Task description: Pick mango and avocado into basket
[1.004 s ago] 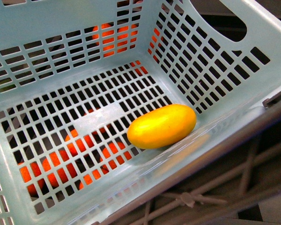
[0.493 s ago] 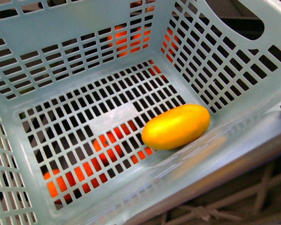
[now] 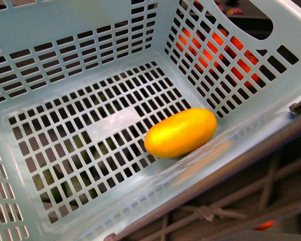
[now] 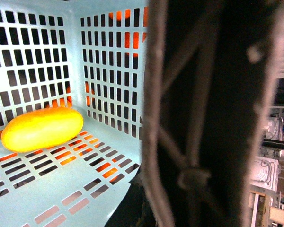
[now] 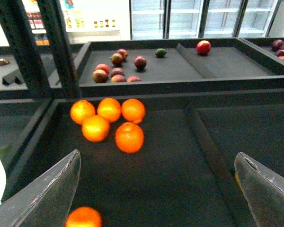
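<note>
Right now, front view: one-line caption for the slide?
Mango lying on the slotted floor of the basket, close beside one wall, nothing else inside.

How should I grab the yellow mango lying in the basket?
Pinch the mango across its narrow middle, coming straight down from above. It lies on its side on the floor of the basket, close to one wall, so the open top is probably the only free way in.

Dark produce bins (image 5: 170,189), bright glass-door fridges (image 5: 217,19)
</note>
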